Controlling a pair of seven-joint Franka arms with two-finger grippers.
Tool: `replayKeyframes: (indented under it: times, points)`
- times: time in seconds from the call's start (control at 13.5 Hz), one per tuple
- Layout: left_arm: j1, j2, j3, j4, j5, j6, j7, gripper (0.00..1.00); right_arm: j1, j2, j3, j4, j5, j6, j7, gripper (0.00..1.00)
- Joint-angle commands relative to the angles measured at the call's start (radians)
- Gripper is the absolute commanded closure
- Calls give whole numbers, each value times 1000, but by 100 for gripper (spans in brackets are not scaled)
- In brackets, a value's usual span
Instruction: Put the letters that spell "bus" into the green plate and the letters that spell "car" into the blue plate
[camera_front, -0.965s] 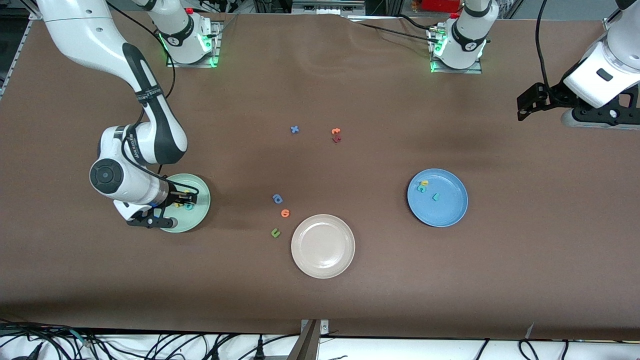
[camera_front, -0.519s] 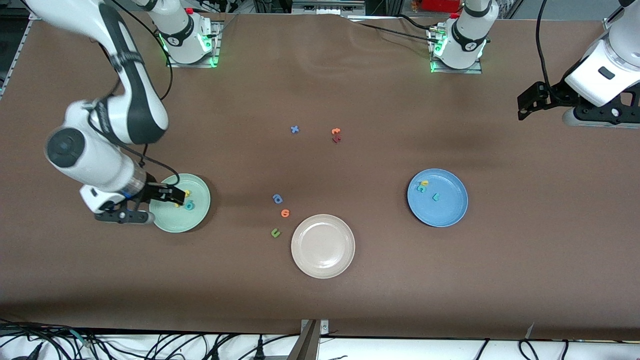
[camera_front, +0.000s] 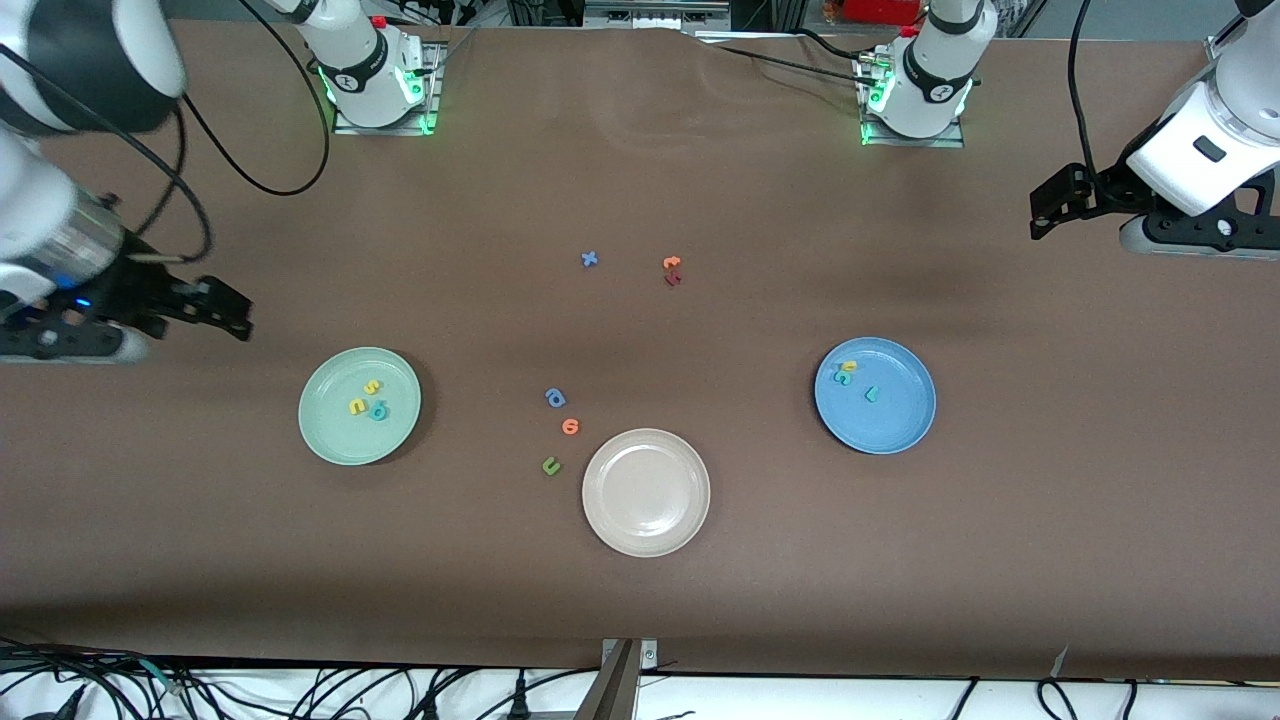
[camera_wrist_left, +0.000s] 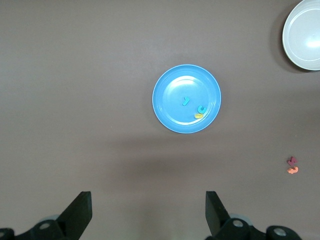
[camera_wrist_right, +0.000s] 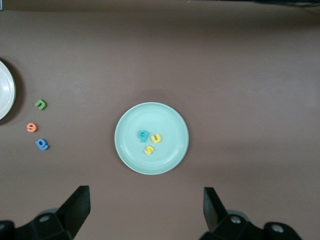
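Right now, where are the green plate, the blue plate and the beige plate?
green plate (camera_front: 335, 432), front view, bare floor near its rim.
blue plate (camera_front: 895, 425), front view, bare floor.
beige plate (camera_front: 646, 492), front view, centre.

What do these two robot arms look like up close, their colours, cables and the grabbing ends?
Both arms are glossy white with black joint bands and loose black cables, on bases glowing green. The left end effector and right end effector are black, each with two flat, wedge-shaped fingers. A small blue light shows near the right wrist.
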Motion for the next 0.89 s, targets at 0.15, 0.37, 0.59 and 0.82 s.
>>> replayKeyframes:
  times: [0.15,0.37,0.59,0.82]
  points:
    - [1,14,2,41,-17,-32,-5,0,-53,-25,8,6,71,-35,-48,0]
    - [1,13,2,41,-20,-32,1,0,-57,-3,8,6,74,-24,-128,0]
    - [1,13,4,41,-21,-32,3,0,-57,1,11,-7,71,-53,-131,0]
    - [1,13,2,41,-21,-32,3,0,-53,6,11,-1,58,-52,-130,0]
